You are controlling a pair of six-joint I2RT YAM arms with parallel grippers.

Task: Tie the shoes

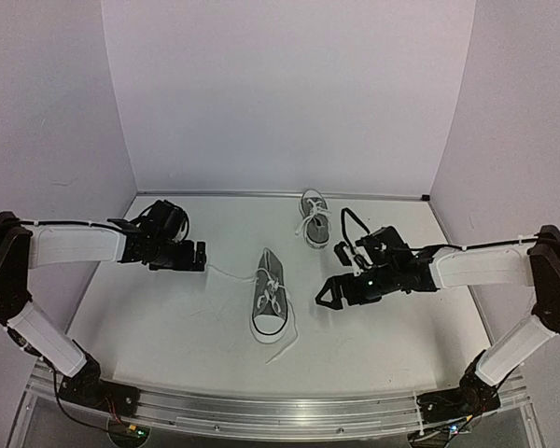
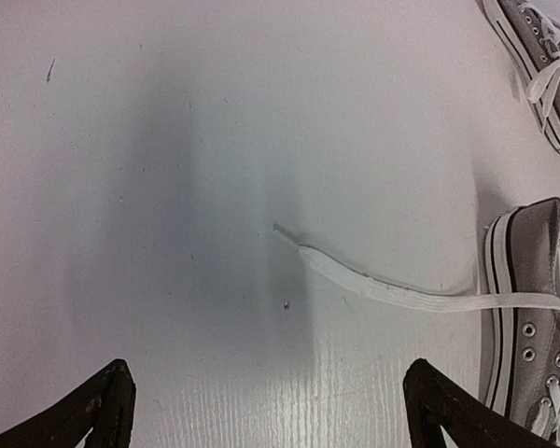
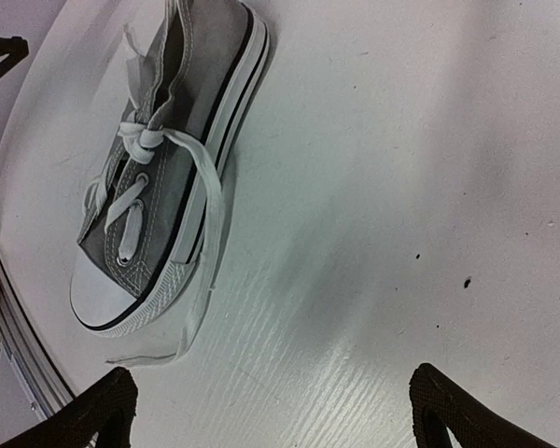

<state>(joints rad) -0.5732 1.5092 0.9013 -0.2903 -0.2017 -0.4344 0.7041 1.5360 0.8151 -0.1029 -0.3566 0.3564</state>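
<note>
Near shoe (image 1: 269, 303) at table centre, toe toward arm bases. Far shoe (image 1: 314, 217) near back wall. Near shoe untied: one lace end (image 2: 392, 291) stretched flat toward left gripper (image 1: 198, 255), other lace (image 3: 205, 233) draped over sole, trailing past toe. Both jaws wide, holding nothing. Right gripper (image 1: 330, 291) near shoe's side. Step likely: collecting lace ends. Next move calls for low, precise pinch on each flat lace.

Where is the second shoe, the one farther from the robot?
In the overhead view the far shoe lies near the back edge of the table, slightly right of centre, beyond the near shoe and apart from it.
</note>
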